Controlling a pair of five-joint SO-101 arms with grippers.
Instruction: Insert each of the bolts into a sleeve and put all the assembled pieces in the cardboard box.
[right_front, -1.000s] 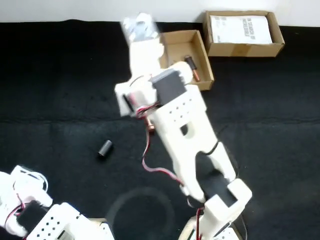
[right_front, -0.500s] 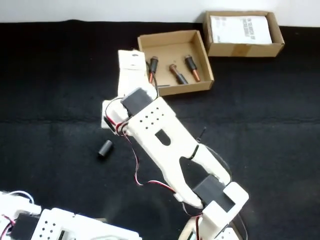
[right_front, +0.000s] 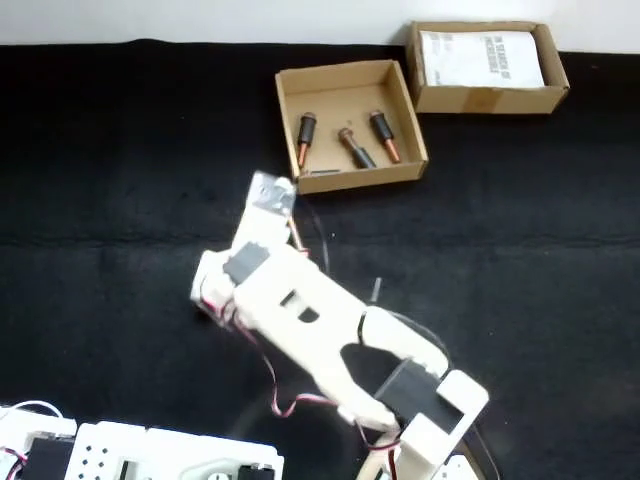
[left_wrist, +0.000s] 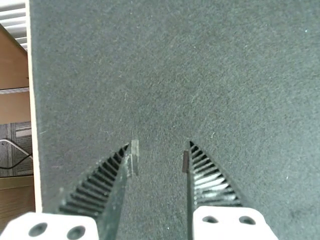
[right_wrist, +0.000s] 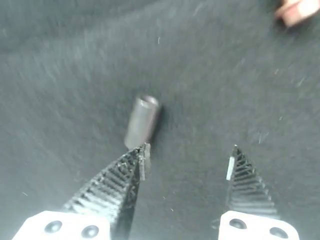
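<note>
My right gripper (right_wrist: 187, 155) is open just above the black mat. A dark sleeve (right_wrist: 141, 121) lies on its side right in front of one fingertip, not between the fingers. A copper bolt end (right_wrist: 295, 10) shows farther off on the mat. In the high view the right arm (right_front: 300, 310) stretches from the near right toward the middle left and covers the sleeve's spot. The cardboard box (right_front: 290, 120) at the back holds three assembled pieces (right_front: 355, 148). My left gripper (left_wrist: 159, 155) is open over bare mat.
A second cardboard box (right_front: 485, 98) with a printed sheet in it stands at the back right. The left arm's body (right_front: 150, 458) sits at the near left edge. The mat's side edge (left_wrist: 30, 125) runs close by the left gripper.
The right arm has drawn back from over the cardboard box toward the near left and come down by the sleeve, uncovering the three pieces in the box. The left arm shifted slightly.
</note>
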